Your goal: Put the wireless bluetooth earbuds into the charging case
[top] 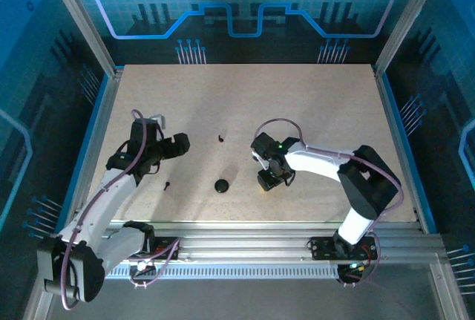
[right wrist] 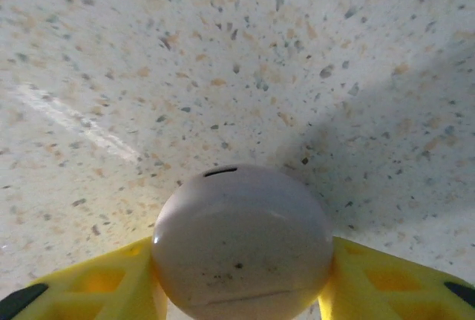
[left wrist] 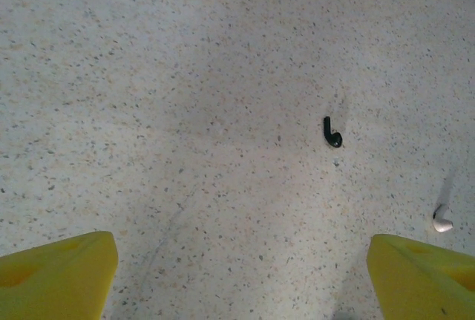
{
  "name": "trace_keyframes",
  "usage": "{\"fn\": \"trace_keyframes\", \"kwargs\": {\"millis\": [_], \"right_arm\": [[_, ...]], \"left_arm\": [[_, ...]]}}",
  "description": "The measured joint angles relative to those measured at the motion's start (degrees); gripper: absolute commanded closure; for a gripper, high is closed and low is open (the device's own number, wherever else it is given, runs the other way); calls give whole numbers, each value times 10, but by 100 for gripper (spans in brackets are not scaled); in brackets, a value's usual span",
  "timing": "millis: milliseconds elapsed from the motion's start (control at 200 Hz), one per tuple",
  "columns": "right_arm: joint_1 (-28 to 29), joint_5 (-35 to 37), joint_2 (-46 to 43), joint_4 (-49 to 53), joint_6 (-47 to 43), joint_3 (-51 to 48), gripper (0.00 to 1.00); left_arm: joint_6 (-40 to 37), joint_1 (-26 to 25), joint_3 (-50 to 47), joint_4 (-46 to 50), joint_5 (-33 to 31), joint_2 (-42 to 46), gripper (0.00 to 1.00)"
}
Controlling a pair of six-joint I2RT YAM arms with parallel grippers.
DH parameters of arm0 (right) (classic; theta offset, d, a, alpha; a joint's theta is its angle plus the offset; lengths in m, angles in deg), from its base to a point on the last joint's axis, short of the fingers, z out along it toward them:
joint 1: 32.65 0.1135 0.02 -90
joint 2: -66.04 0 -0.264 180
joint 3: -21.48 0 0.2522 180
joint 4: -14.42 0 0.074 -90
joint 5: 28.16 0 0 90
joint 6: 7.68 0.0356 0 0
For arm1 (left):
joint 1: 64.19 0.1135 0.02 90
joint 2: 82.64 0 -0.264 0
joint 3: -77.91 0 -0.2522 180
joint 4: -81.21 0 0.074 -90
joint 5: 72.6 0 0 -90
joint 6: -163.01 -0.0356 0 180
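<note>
Left claw [left wrist: 241, 249] stands wide apart and holds nothing, over bare table [left wrist: 148, 75]; right claw [right wrist: 241, 264] bears on both flanks of a white case [right wrist: 241, 234], as far as we can see. In the left wrist view a black bud [left wrist: 332, 133] lies at 1 o'clock from the left claw, well apart, long axis running 12 to 6, bulb at 6; a white bud [left wrist: 442, 220] lies at 3 o'clock, just beyond the finger [left wrist: 423, 275] on that side; we judge the left arm nearer to both. From above, a black case [top: 222, 185] sits between the arms, at 9 o'clock from the right claw. Containers: the white case shows a seam and no open cavity, so we take it as shut, with nothing seen inside; the black case is too small to judge; we judge a lid must be raised before any bud goes in.
</note>
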Motion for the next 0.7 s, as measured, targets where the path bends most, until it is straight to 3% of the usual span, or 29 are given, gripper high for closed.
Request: {"fn": "trace_keyframes", "kwargs": {"millis": [335, 700], "right_arm": [[3, 3, -173, -136, -51, -63, 53], [4, -70, -219, -313, -177, -97, 56]], "left_arm": [[57, -14, 0, 2, 130, -2, 25], [101, -73, 22, -5, 226, 2, 26]]}}
